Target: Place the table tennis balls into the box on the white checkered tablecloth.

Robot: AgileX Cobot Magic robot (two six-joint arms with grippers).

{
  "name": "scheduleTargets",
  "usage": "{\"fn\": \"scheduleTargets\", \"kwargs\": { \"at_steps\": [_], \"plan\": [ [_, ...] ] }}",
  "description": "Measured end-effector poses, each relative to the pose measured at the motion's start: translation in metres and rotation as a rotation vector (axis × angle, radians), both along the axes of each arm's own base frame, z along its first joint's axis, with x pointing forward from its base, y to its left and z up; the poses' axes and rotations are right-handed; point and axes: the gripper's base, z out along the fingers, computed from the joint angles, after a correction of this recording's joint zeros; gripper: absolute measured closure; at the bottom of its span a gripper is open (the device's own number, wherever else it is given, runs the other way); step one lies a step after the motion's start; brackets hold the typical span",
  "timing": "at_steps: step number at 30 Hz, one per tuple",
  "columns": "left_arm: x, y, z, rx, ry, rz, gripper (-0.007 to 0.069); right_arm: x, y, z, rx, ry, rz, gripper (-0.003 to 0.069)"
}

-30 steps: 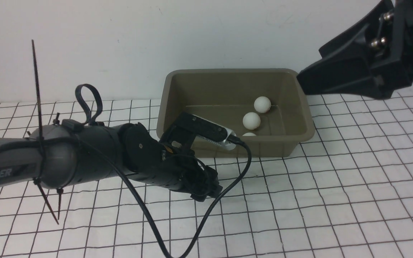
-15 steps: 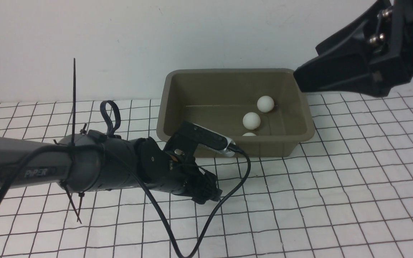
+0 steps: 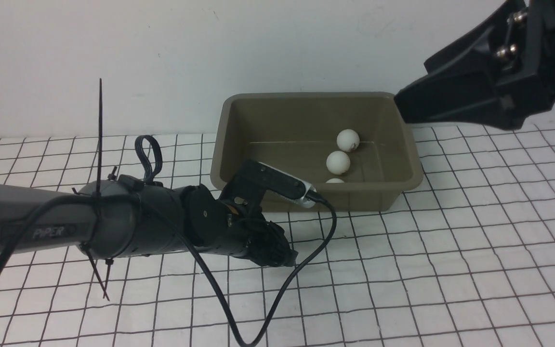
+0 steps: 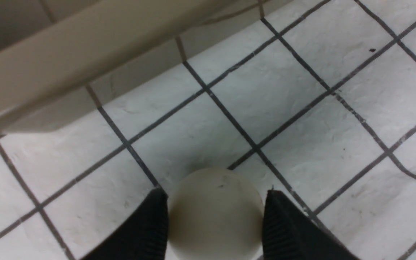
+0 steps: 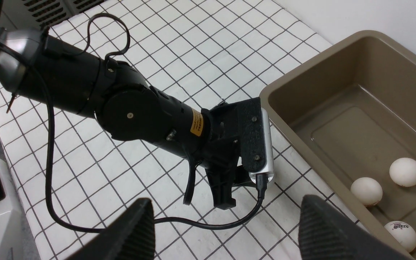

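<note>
The left fingers (image 4: 146,231) are closed on one table tennis ball (image 4: 215,213), which rests on the white checkered tablecloth (image 4: 302,126) just beside the near wall of the box (image 4: 85,65). Transfer likely requires lifting over that rim. The right fingers (image 5: 128,231) are open and empty.

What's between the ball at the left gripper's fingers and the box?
Only bare white checkered tablecloth lies between the table tennis ball and the box; the left wrist view shows it.
</note>
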Motion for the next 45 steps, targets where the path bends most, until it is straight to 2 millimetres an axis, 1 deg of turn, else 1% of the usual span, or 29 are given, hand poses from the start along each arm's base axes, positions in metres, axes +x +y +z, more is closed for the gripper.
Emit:
{"fn": "scheduleTargets", "kwargs": {
  "at_steps": [1,4,5,6,7,9,11,13,14,16,19,22,26,28,31,33,35,36,37,39,40,41,42,43,45],
  "plan": [
    [0.000,0.000,0.000,-0.001,-0.001,0.000,0.0324,0.000,0.000,0.000,0.000,0.000,0.000,0.0177],
    [-0.003,0.000,0.011,-0.009,-0.007,-0.018,0.0324,0.000,0.000,0.000,0.001,0.000,0.000,0.0177],
    [-0.008,0.000,0.023,-0.021,-0.001,-0.041,0.0324,0.000,0.000,0.000,0.002,0.001,0.001,0.0177],
    [-0.008,0.001,0.024,-0.023,-0.006,-0.041,0.0324,0.000,0.000,0.000,0.002,0.001,0.001,0.0177],
    [-0.011,0.001,0.031,-0.030,0.001,-0.054,0.0324,0.000,0.000,0.000,0.003,0.001,0.001,0.0177],
    [-0.019,0.002,0.050,-0.049,-0.003,-0.087,0.0324,0.000,0.000,0.000,0.003,0.001,0.001,0.0177],
    [-0.024,0.004,0.064,-0.056,-0.023,-0.114,0.0324,0.000,0.000,0.000,0.003,0.001,0.001,0.0177],
    [-0.027,0.006,0.078,-0.057,-0.079,-0.135,0.0324,0.000,0.000,0.000,0.003,0.001,0.001,0.0177],
    [-0.026,0.007,0.087,-0.048,-0.150,-0.143,0.0324,0.000,0.000,0.000,0.003,0.001,0.001,0.0177],
    [-0.016,0.010,0.095,-0.006,-0.312,-0.131,0.0324,0.000,0.000,0.000,0.003,0.001,0.001,0.0177],
    [-0.002,0.012,0.092,0.064,-0.460,-0.104,0.0324,0.000,0.000,0.000,0.003,0.001,0.001,0.0177],
    [0.012,0.012,0.080,0.123,-0.520,-0.082,0.0324,0.000,0.000,0.000,0.006,-0.003,-0.003,0.0177],
    [0.032,0.013,0.063,0.169,-0.518,-0.071,0.0324,0.001,0.000,0.001,0.012,-0.013,-0.010,0.0177],
    [0.038,0.013,0.059,0.171,-0.509,-0.064,0.0321,0.002,0.000,0.001,0.013,-0.015,-0.012,0.0177],
    [0.046,0.012,0.057,0.153,-0.480,-0.054,0.0289,0.002,0.000,0.001,0.013,-0.015,-0.012,0.0177],
    [0.047,0.010,0.062,0.120,-0.449,-0.051,0.0245,0.002,0.000,0.001,0.013,-0.015,-0.012,0.0177],
    [0.044,0.008,0.072,0.075,-0.419,-0.048,0.0198,0.002,0.000,0.001,0.013,-0.015,-0.012,0.0177],
    [0.038,0.008,0.081,0.038,-0.395,-0.052,0.0185,0.002,0.000,0.001,0.013,-0.015,-0.012,0.0177],
    [0.038,0.008,0.083,0.033,-0.398,-0.048,0.0184,0.002,0.000,0.001,0.013,-0.015,-0.012,0.0177],
    [0.025,0.009,0.107,-0.033,-0.381,-0.065,0.0184,0.001,0.000,0.001,0.013,-0.014,-0.011,0.0177],
    [0.021,0.009,0.114,-0.049,-0.375,-0.080,0.0186,0.001,0.000,0.001,0.013,-0.014,-0.011,0.0177],
    [0.012,0.011,0.131,-0.078,-0.384,-0.099,0.0190,0.001,0.000,0.001,0.011,-0.012,-0.009,0.0177],
    [-0.001,0.013,0.149,-0.110,-0.382,-0.139,0.0202,0.001,0.000,0.001,0.008,-0.007,-0.005,0.0177],
    [-0.006,0.014,0.157,-0.122,-0.391,-0.150,0.0206,0.000,0.000,0.000,0.006,-0.004,-0.003,0.0177],
    [-0.027,0.019,0.184,-0.161,-0.406,-0.204,0.0239,-0.001,-0.001,0.001,-0.001,-0.006,-0.002,0.0177]
  ]
}}
